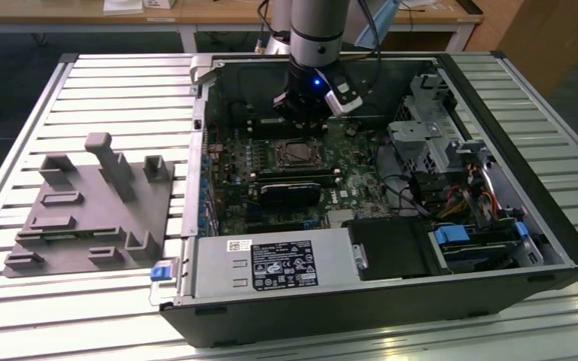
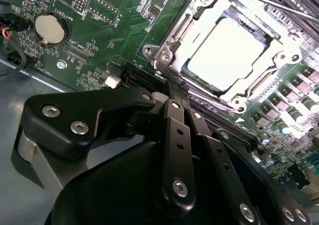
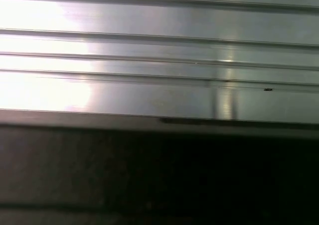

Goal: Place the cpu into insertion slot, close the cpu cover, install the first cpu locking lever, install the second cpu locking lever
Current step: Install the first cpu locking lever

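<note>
Black finger links of my gripper sit right up close in the second wrist view, and they run side by side to a point at the corner of the socket, so the fingers look pressed together with nothing between them. Just past their tips I see the cpu, a flat silver square that shines bright white under the light. It lies down inside the insertion slot, whose dark edge shows around the chip. The cpu cover is a silver metal frame and it lies flat around the chip, with the chip showing through its square window. The green circuit board spreads out around the slot, and a round coin battery sits on it well away from the chip. In the exterior view I see my arm reaching down into the open computer case, which lies on a ribbed metal desk. The gripper hangs just behind the cpu in the middle of the board. A grey plastic holder stands on the desk at the exterior view's left, apart from the case. In the first wrist view I see shiny ribs of the desk over a dark band.
</note>
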`<state>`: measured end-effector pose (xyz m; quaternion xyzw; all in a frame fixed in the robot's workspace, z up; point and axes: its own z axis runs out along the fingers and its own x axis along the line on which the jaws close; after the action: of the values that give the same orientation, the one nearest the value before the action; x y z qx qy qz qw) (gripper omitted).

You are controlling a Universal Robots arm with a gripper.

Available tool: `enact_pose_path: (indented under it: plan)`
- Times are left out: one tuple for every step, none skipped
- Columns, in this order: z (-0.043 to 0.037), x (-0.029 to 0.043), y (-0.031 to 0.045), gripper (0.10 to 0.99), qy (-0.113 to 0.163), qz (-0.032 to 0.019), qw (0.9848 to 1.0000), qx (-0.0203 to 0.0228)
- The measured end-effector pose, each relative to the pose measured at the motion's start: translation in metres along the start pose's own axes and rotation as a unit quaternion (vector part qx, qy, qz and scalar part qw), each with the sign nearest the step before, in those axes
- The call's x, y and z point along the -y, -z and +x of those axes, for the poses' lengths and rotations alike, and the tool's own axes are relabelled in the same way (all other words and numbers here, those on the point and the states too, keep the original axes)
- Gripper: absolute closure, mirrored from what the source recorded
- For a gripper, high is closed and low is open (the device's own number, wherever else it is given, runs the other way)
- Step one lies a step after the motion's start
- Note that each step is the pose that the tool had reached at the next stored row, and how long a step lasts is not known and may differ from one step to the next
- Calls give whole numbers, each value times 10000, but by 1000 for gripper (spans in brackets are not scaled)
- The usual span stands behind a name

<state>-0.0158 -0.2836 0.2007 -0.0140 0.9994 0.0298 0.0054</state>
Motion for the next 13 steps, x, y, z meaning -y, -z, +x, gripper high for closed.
enact_pose_path:
  plan:
    - [0,0,-2,980,0,1,10000,1]
    - [0,0,-4,980,0,2,10000,0]
    - [0,0,-7,980,0,6,10000,0]
    - [0,1,-9,980,0,9,10000,-1]
    - [1,1,-11,980,0,14,10000,-2]
    - [0,0,-16,980,0,15,10000,1]
    - [0,1,-19,980,0,20,10000,0]
    - [0,1,-21,980,0,24,10000,0]
    - [0,1,-21,980,0,27,10000,-1]
    - [0,2,-21,980,0,28,10000,-1]
    - [0,2,-21,980,0,28,10000,-1]
    - [0,1,-21,980,0,28,10000,-1]
    - [0,1,-20,980,0,28,10000,0]
